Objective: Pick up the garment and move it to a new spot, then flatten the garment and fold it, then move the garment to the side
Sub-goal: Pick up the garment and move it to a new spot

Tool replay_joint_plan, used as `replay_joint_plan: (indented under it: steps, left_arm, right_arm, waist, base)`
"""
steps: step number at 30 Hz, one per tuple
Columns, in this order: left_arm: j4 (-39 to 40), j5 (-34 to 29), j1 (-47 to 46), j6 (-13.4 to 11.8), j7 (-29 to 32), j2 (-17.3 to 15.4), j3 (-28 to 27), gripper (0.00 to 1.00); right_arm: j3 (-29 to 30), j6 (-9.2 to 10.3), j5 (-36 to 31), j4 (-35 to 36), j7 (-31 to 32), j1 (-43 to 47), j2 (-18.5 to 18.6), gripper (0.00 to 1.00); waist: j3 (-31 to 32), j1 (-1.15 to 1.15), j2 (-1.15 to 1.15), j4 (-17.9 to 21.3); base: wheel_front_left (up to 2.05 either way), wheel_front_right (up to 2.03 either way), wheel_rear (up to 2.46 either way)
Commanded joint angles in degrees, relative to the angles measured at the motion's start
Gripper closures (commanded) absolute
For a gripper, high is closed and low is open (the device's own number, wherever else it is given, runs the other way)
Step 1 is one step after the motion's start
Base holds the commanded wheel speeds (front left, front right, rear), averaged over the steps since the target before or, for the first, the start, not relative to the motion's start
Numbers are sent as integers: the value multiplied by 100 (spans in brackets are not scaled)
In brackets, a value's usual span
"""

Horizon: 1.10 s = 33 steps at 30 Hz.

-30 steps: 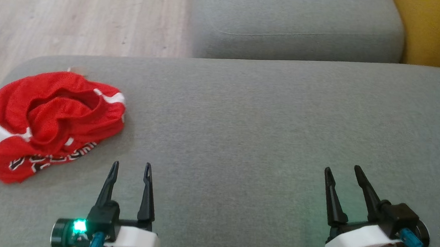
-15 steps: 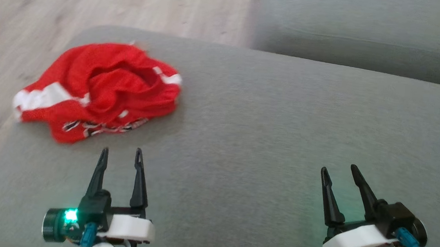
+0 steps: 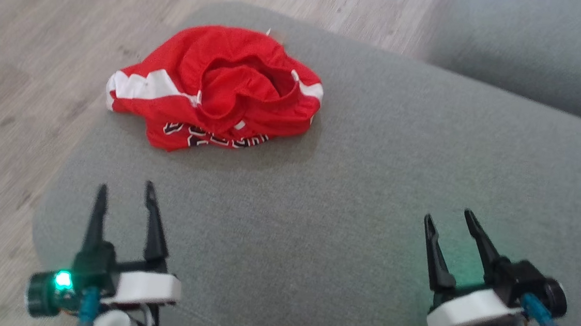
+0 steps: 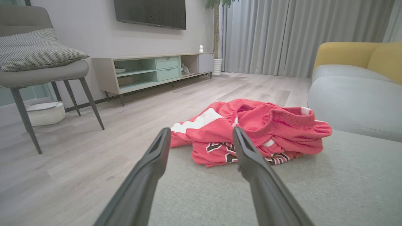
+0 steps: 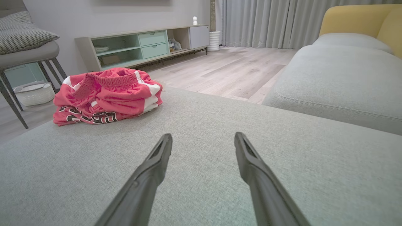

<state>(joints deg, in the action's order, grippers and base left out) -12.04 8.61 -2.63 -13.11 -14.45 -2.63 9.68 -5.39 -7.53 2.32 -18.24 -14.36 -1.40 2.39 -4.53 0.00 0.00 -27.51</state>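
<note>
A crumpled red garment [image 3: 223,90] with white stripes and dark lettering lies near the far left corner of the grey cushion [image 3: 371,190]. Its elastic waistband faces up. My left gripper [image 3: 125,191] hovers open at the lower left, short of the garment, nothing between its fingers. My right gripper [image 3: 449,217] is open at the lower right, far from the cloth. The left wrist view has the garment [image 4: 251,131] straight ahead beyond the open left gripper [image 4: 201,131]. From the right wrist, the garment [image 5: 106,94] lies to the left of the open right gripper [image 5: 202,136].
Pale wood floor [image 3: 34,60] borders the cushion's left and far edges. A second grey cushion [image 3: 538,48] sits at the back right, with a yellow backrest [image 4: 355,55] behind it. A chair [image 4: 40,69], a white basket [image 4: 45,113] and a low TV cabinet [image 4: 150,70] stand across the floor.
The head camera has swung left, so the garment now sits higher and nearer the picture's centre. Both grippers stay open and low; the left one shows further left in the picture.
</note>
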Motion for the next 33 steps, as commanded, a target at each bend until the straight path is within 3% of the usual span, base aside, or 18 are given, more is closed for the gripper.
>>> replay_joint_plan:
  steps: [1, 5, 11, 18, 27, 32, 33]
  left_arm:
    - [242, -62, -314, -14, -55, -25, -235, 0]
    - [435, -238, -730, 111, -55, -39, -543, 0]
    - [229, -325, -1882, 441, -55, -144, -936, 0]
    - [-1309, -368, -3161, 663, -55, -349, -1119, 0]
    - [-3431, -231, -3959, 1067, -54, -281, -916, 0]
    - [-4247, -245, -4337, 839, -49, -413, -957, 0]
    - [-4254, -240, -4369, 816, -50, -414, -968, 6]
  right_arm:
    - [-143, 4, -54, 171, -63, -314, 49, 0]
    - [-183, 4, -263, 205, -63, -485, 92, 0]
    - [-279, 4, -355, 242, -63, -698, 494, 0]
    - [-342, 4, -424, 412, -63, -1012, 959, 0]
    - [-430, 4, -457, 594, -63, -1114, 1225, 0]
    - [-451, 4, -482, 619, -63, -1188, 1316, 0]
    - [-441, 4, -487, 620, -63, -1191, 1325, 0]
  waist:
    - [-156, 0, 0, -71]
    - [-578, 0, 0, -47]
    - [-1282, 0, 0, 92]
    - [-1875, 0, 0, 388]
    - [-2221, 0, 0, 604]
    - [-2352, 0, 0, 751]
    - [-2361, 0, 0, 766]
  base:
    - [0, 0, 0]
    - [0, 0, 0]
    - [0, 0, 0]
    - [0, 0, 0]
    - [0, 0, 0]
    - [0, 0, 0]
    - [0, 0, 0]
